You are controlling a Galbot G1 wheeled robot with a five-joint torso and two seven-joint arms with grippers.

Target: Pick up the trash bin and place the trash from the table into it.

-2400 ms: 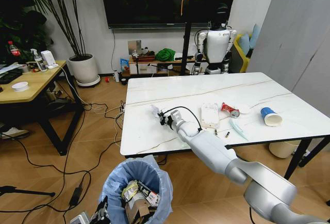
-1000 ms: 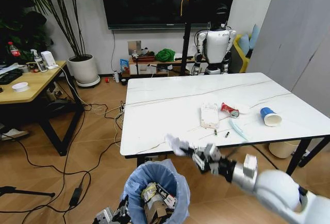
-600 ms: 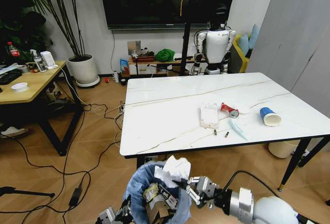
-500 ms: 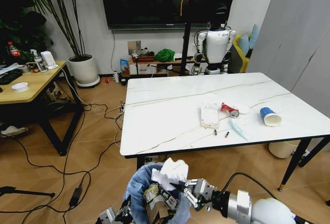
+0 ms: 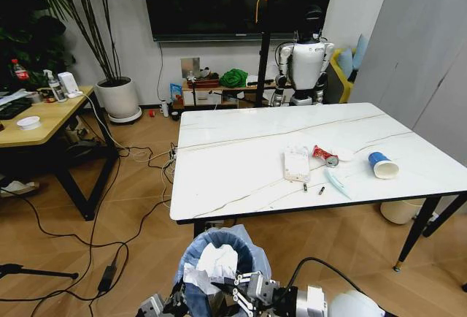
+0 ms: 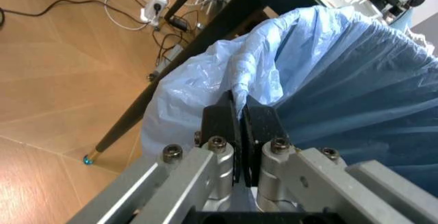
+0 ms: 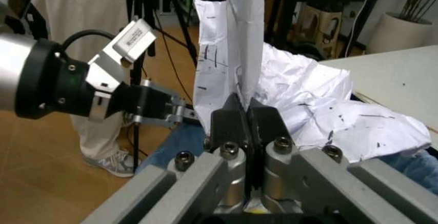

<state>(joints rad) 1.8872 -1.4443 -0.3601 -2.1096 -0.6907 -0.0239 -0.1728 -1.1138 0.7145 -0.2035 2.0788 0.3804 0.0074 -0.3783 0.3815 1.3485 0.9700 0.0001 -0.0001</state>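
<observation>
R gripper (image 5: 244,293) clamped on crumpled white paper (image 5: 213,264), directly over trash bin (image 5: 191,258) mouth; L gripper (image 6: 240,124) pinches bin's bag rim.

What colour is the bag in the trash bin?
Light blue; the trash bin's crinkly bag shows best in the left wrist view.

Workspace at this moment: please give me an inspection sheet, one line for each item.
Surface: the table, white marble-look top with a black edge.
Job's things: the trash bin stands low in front of the table; crumpled white paper is over its opening; clear plastic pack, red can and paper cup lie on the table.
Clutter: small bits near the table's front edge.
Grippers: left gripper shut on the bin's bag rim; right gripper shut on the paper.
Cables: many on the floor.
Surroundings: wooden desk, potted plant, another robot.
</observation>
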